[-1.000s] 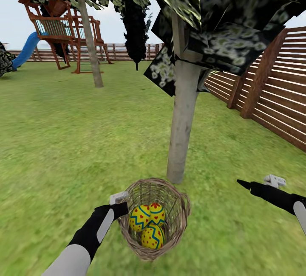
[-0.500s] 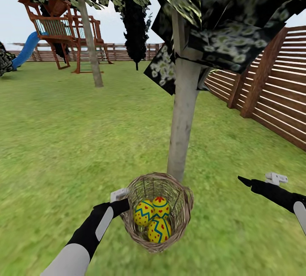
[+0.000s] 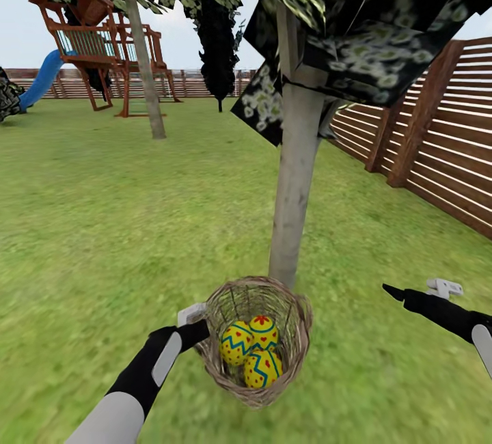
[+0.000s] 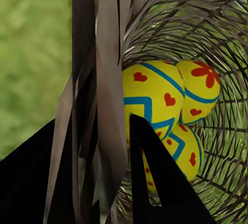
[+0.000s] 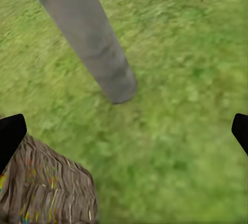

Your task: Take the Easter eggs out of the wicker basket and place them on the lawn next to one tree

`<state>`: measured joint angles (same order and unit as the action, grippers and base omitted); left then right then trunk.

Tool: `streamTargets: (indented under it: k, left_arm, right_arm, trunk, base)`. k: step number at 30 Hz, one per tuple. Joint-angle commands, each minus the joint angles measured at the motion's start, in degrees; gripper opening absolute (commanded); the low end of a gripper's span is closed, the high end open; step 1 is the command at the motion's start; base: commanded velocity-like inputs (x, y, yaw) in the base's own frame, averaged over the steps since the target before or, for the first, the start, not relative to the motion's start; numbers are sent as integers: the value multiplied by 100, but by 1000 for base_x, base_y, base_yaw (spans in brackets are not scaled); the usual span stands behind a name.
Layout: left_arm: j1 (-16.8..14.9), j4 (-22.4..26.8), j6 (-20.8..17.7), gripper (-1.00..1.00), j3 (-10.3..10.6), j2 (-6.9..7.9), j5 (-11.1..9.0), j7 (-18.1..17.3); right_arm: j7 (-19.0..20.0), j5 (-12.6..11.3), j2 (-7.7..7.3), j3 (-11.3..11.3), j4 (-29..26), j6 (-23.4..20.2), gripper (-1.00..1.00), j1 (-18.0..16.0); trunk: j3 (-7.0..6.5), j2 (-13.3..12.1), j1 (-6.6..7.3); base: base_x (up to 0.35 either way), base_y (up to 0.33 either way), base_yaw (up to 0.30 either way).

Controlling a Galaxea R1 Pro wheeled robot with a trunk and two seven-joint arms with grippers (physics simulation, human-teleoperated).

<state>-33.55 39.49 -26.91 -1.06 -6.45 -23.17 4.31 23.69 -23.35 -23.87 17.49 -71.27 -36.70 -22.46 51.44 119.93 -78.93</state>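
The garden is a big green lawn (image 3: pixel 102 225) with a brown fence (image 3: pixel 437 150) on one side and a playset (image 3: pixel 96 48) with a blue slide far back. A tree (image 3: pixel 294 191) with a pale trunk stands close in front. Just before its foot is the wicker basket (image 3: pixel 290 362), tilted, with the three Easter eggs (image 3: pixel 249 352) inside, all touching. The left hand (image 4: pixel 101 182) is closed on the basket's rim, one finger inside and one outside. The right hand (image 5: pixel 124 131) is open wide and holds nothing, near the trunk. I think the basket could tip too far, because it is held by one thin edge, and then the eggs could roll away from the tree. The bottom of the basket is hard to see, so I cannot tell if it rests on the grass or hangs above it
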Motion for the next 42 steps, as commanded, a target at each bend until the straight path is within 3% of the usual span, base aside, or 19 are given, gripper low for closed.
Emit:
streamTargets:
  k: [1, 9, 42]
  left_arm:
    - [-3, 7, -40, -100, -16, 0, -147, 49]
    - [-3, -3, -65, -100, -27, 64, -376, 68]
    - [-3, -21, -218, -100, -17, 56, -368, 140]
  right_arm:
    - [13, -21, 0, 9, -2, -39, 100, -4]
    - [13, -21, -1, 9, -1, -39, 100, -4]
    - [9, -13, -1, 9, 40, -30, 100, -4]
  trunk:
    - [23, 44, -22]
    - [167, 365, -197]
    - [760, 1689, -922]
  base:
    - [0, 0, 0]
    - [0, 0, 0]
    - [0, 0, 0]
